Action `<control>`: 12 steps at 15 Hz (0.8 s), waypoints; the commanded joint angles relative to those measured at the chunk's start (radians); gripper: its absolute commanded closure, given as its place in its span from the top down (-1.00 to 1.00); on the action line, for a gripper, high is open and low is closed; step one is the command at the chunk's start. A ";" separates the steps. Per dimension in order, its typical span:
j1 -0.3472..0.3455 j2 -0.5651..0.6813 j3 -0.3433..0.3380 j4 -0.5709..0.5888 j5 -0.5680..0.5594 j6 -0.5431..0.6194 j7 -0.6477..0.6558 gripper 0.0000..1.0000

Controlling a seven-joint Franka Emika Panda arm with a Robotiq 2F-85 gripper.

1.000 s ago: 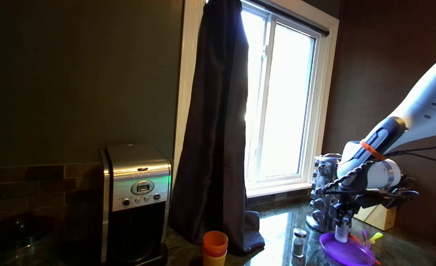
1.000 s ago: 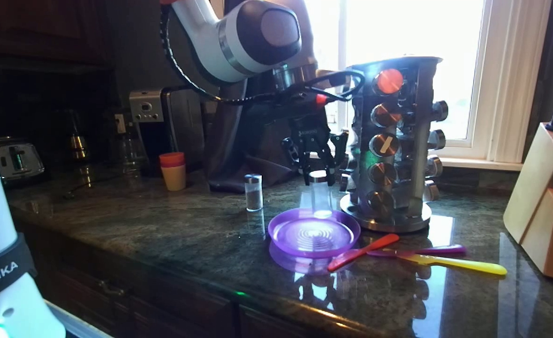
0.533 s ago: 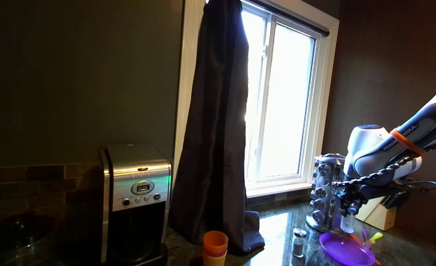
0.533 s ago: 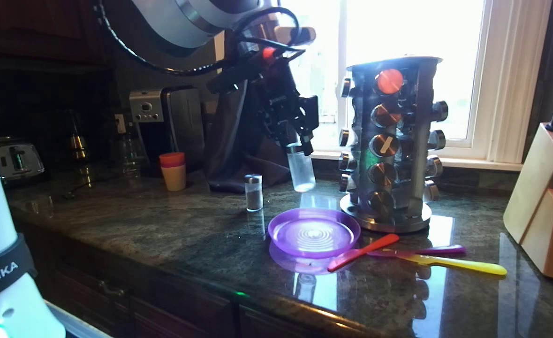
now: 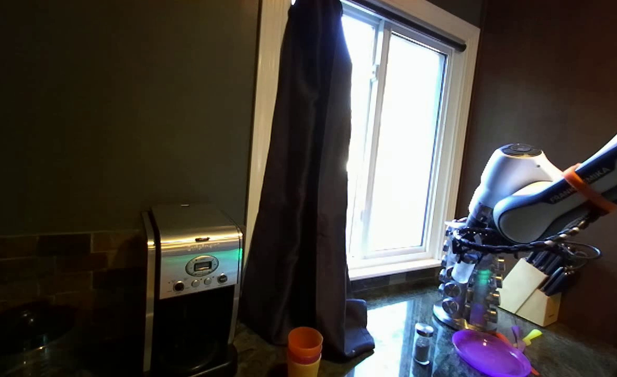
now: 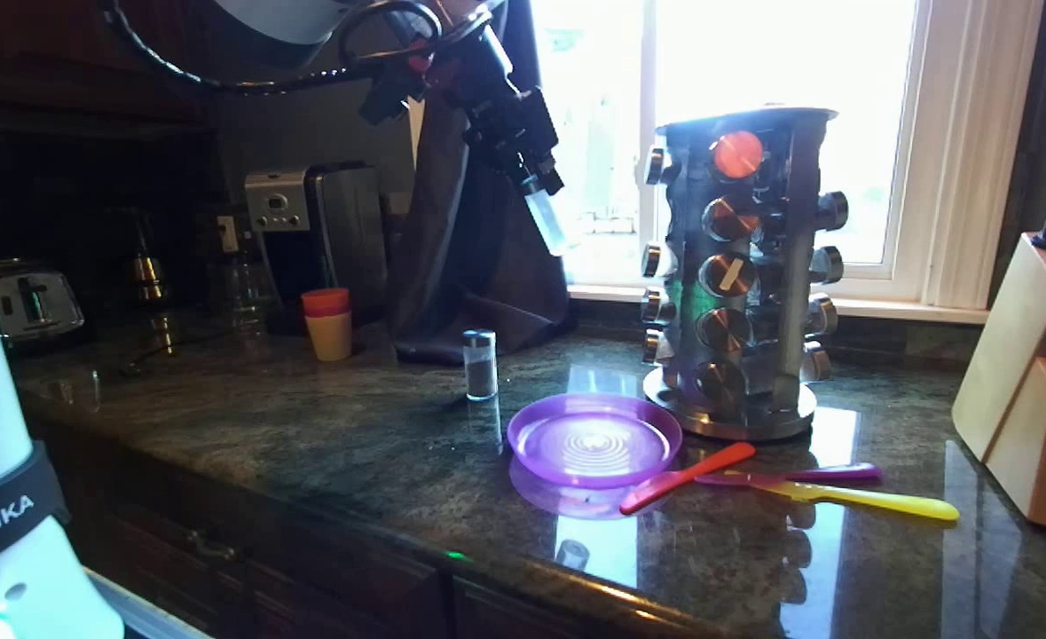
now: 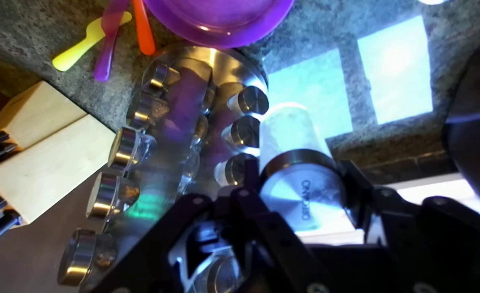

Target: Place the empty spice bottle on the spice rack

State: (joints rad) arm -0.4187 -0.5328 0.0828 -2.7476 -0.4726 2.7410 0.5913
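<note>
The empty spice bottle is clear with a silver lid marked OREGANO; it shows in the wrist view [image 7: 288, 128] and in both exterior views [image 5: 462, 272] [image 6: 547, 224]. My gripper [image 6: 540, 184] is shut around its lid, one finger on each side in the wrist view [image 7: 303, 181]. The bottle hangs tilted in the air, base down and toward the rack's side. The spice rack [image 6: 687, 293] stands upright on the counter, stacked with glass jars with silver lids. In the wrist view the rack [image 7: 178, 101] is left of the bottle, partly hidden by the gripper.
A purple plate [image 6: 593, 475] lies before the rack, beside red [image 6: 687, 479], purple [image 6: 842, 473] and yellow [image 6: 886, 501] knives. A knife block [image 6: 1010, 382] stands right. A filled spice bottle [image 6: 480, 368], stacked cups [image 6: 329, 333] and a curtain [image 6: 487, 266] are left.
My gripper has lifted the bottle from just over the plate, up and toward the left in an exterior view. The bottle has gone from upright to tilted. The rack and plate stayed put.
</note>
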 commanded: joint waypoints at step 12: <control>-0.776 -0.220 0.802 -0.013 -0.489 0.317 1.048 -0.50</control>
State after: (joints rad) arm -1.0759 -0.6414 0.7476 -2.7408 -0.8353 2.9959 1.4456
